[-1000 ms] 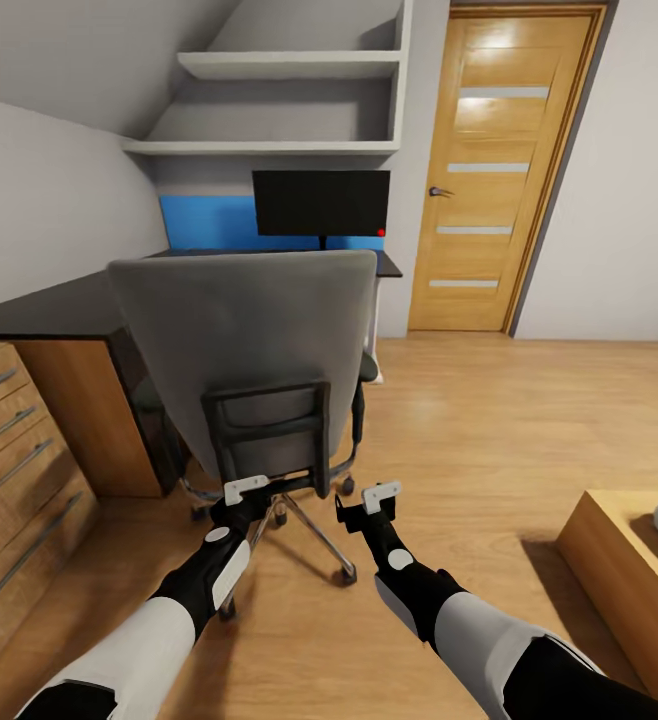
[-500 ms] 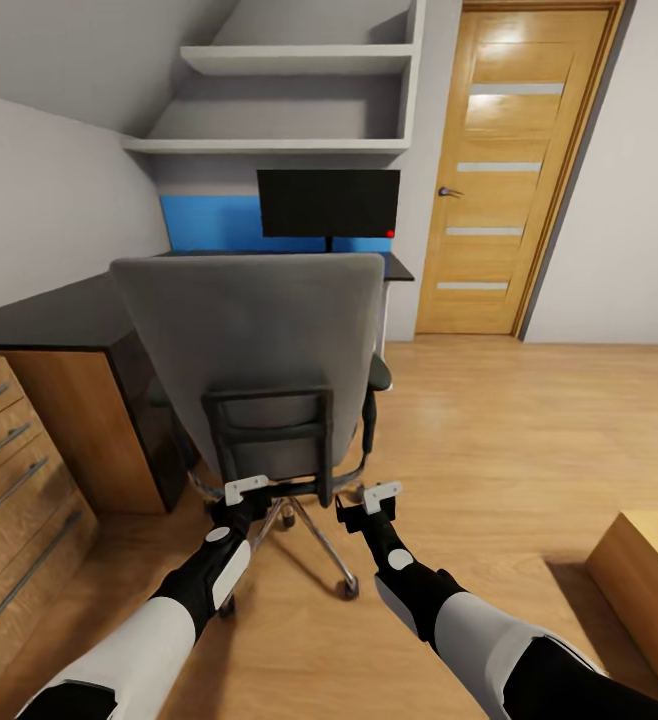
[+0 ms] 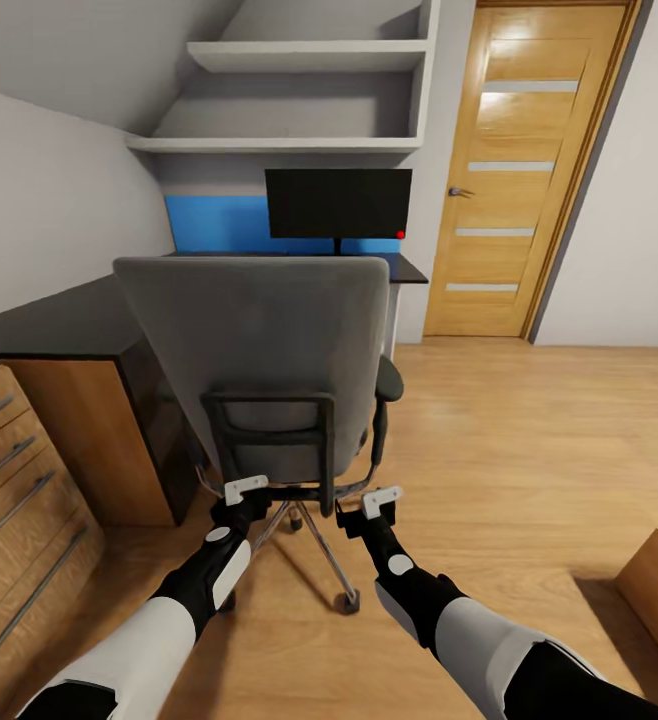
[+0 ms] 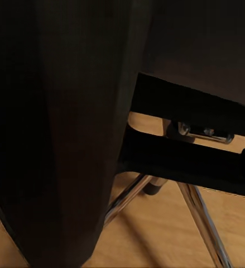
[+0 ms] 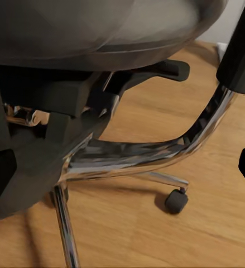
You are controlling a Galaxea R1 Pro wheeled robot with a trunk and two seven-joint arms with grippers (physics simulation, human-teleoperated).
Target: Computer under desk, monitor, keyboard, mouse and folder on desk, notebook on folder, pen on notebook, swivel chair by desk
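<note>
Room light: bright and even in the head view; the door point(image 3: 514, 170) has a shiny spot near its top.
Shadows: soft and dark on the floor under the swivel chair point(image 3: 259, 350).
Edges: lines bend outward, away from the chair.
Left wrist view: very dark, blurry up close.
Right wrist view: brighter, the chair's chrome shines.

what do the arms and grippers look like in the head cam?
Both arms have glossy white upper shells, black jointed forearms and a white oval patch near each wrist. The left gripper and right gripper are black with small white finger pieces. No loose cables or lettering visible.
</note>
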